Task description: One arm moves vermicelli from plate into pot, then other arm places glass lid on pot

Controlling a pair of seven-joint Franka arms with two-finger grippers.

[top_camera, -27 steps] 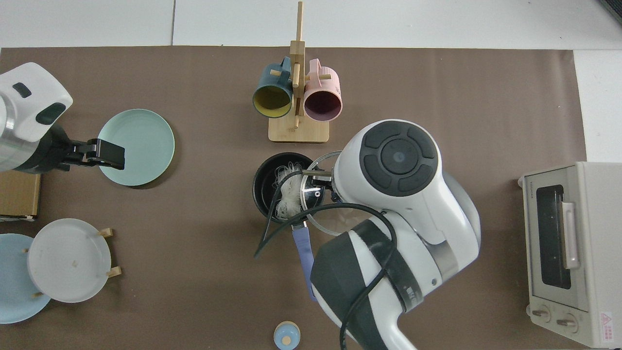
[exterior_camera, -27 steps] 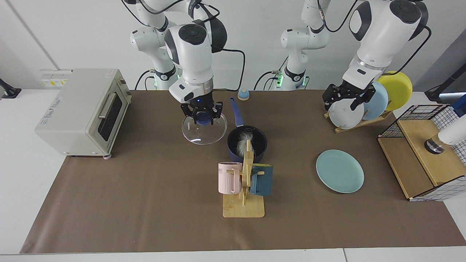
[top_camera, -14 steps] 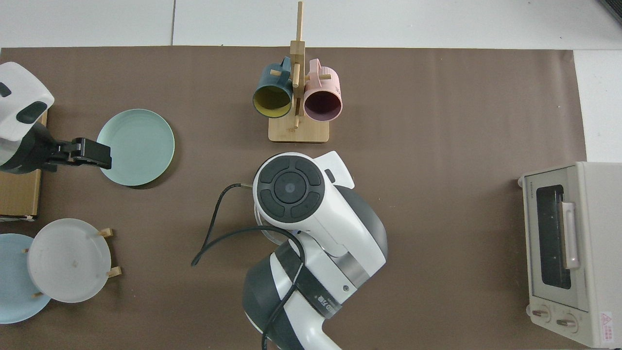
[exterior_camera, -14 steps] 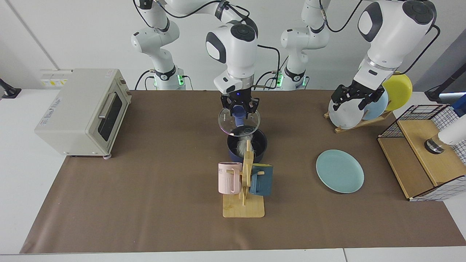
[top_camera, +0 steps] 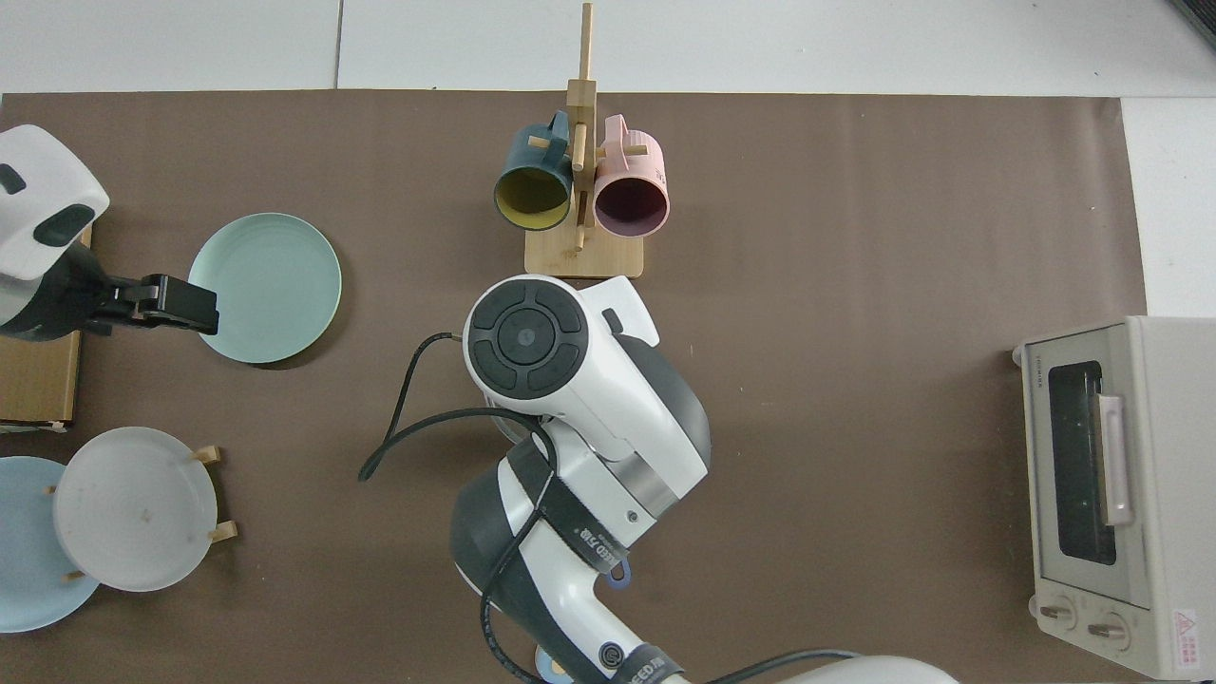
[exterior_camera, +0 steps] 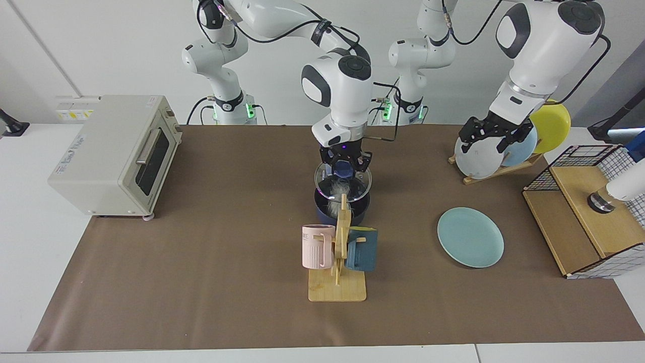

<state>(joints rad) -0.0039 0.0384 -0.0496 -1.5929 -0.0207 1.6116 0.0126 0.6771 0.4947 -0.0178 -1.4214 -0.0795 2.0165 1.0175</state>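
Glass lid [exterior_camera: 343, 182] held by knob in right gripper [exterior_camera: 345, 162] fingers, frame centre, over pot [exterior_camera: 342, 206] containing vermicelli [exterior_camera: 334, 194]. Left gripper [exterior_camera: 491, 135] waits upper right, fingers apart, empty.

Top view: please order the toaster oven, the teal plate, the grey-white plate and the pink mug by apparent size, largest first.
1. toaster oven
2. grey-white plate and teal plate: they look alike; the grey-white one stands on a rack, nearer the camera, so unranked.
3. pink mug
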